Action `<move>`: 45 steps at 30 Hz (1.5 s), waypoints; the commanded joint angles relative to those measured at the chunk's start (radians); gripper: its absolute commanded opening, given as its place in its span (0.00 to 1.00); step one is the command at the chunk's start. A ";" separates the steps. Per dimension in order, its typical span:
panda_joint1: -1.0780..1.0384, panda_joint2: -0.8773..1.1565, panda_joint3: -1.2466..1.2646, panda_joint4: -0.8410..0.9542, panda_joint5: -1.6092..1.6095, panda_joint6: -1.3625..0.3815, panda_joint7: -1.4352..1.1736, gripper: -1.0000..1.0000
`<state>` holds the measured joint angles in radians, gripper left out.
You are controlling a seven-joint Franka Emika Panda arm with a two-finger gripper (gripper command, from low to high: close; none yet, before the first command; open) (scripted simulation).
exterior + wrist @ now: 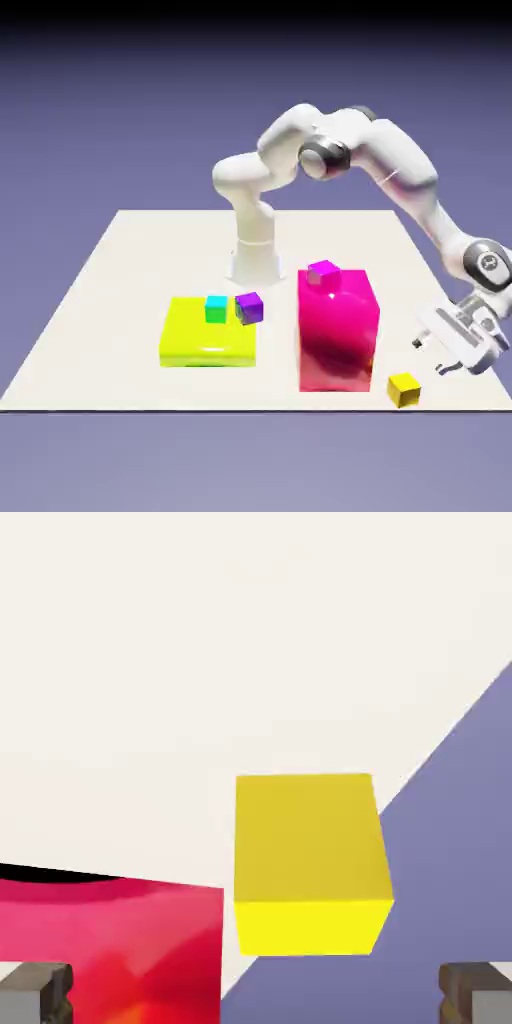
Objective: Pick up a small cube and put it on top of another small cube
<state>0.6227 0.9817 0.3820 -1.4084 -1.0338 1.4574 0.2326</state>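
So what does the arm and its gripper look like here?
The arm is glossy white, built of rounded segments with dark grey round joint caps. The gripper is a white boxy hand; its two fingertips are small, grey and blocky. No cables show, but the joint cap nearest the gripper has a small pale mark.

I read no text, label, brand, number or sign anywhere in either view. The yellow cube (310, 862), which fills much of my hand view, has plain unmarked faces, and the magenta block (338, 330) beside it in the exterior view is equally blank.
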 commanded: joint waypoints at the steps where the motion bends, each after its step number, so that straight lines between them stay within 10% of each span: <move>1: 0.008 0.034 0.004 0.032 -0.030 -0.036 -0.007 0.50; 6: -0.072 0.063 -0.044 -0.030 -0.100 0.050 0.049 0.50; 7: -0.072 0.063 -0.044 -0.030 -0.100 0.050 0.049 0.00; 22: -0.039 -0.346 -0.167 -0.053 0.427 -0.293 0.269 0.00; 34: -0.445 -0.488 0.076 -0.094 0.569 -0.575 0.302 0.00; 43: -0.511 -0.587 0.071 -0.353 0.591 -0.405 0.315 0.00; 44: -0.511 -0.587 0.071 -0.353 0.591 -0.405 0.315 1.00; 45: -0.511 -0.587 0.071 -0.353 0.591 -0.405 0.315 1.00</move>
